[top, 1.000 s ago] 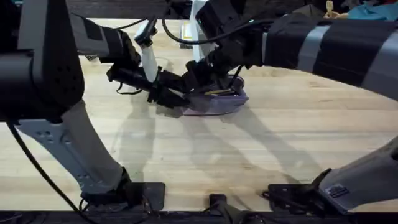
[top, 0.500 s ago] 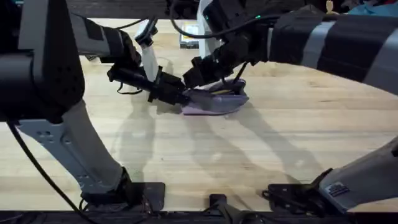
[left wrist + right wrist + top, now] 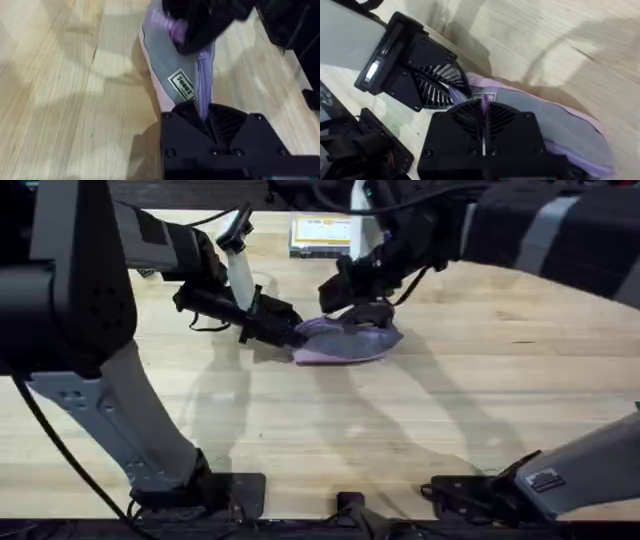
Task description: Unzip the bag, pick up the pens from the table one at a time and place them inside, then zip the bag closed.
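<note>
Both grippers pinch the bag point(image 3: 350, 340) mid-table, left gripper point(image 3: 290, 333) clamped on its end, right gripper point(image 3: 345, 298) closed on the purple zipper point(image 3: 204, 75); fabric slipping from either pinch could stall zipping.

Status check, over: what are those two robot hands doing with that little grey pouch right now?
Left hand shut on the bag at one end. Right hand shut on the purple zipper, near that end. No pen in sight. Clear box behind, well out of the way.
</note>
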Controlling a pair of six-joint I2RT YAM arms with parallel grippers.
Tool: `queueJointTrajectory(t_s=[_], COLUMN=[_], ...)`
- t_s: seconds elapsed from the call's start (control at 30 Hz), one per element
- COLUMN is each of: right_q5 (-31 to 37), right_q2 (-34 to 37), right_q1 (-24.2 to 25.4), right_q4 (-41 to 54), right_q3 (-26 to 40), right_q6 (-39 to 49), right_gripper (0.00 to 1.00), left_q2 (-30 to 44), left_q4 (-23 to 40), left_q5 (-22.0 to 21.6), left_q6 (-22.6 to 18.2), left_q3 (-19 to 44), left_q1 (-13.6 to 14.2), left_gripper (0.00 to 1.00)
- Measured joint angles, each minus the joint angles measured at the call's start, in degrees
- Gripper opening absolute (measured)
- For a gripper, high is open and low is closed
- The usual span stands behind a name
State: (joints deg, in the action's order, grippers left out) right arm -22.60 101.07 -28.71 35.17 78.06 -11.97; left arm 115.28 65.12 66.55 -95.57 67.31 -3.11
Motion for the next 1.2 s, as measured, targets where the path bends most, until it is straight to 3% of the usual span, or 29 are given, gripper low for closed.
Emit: queueJointTrajectory(t_s=[0.8, 1.03, 1.2], right_q5=[-3.1, 1.9, 2.7], right_q2=[-1.2, -1.4, -1.8], right_q1=[9.2, 18.2, 21.2], right_q4=[4.1, 3.9, 4.1], right_q3=[0.0, 0.3, 0.3], right_q6=[8.2, 9.9, 9.9], right_gripper=[0.031, 0.030, 0.030], left_q2=[0.0, 0.1, 0.1], left_q4=[-0.1, 0.2, 0.2], left_q5=[0.4, -1.3, -1.3], left_q6=[0.0, 0.0, 0.0], left_q3=[0.2, 0.2, 0.2], left_q1=[0.3, 0.3, 0.3], left_gripper=[0.044, 0.044, 0.044])
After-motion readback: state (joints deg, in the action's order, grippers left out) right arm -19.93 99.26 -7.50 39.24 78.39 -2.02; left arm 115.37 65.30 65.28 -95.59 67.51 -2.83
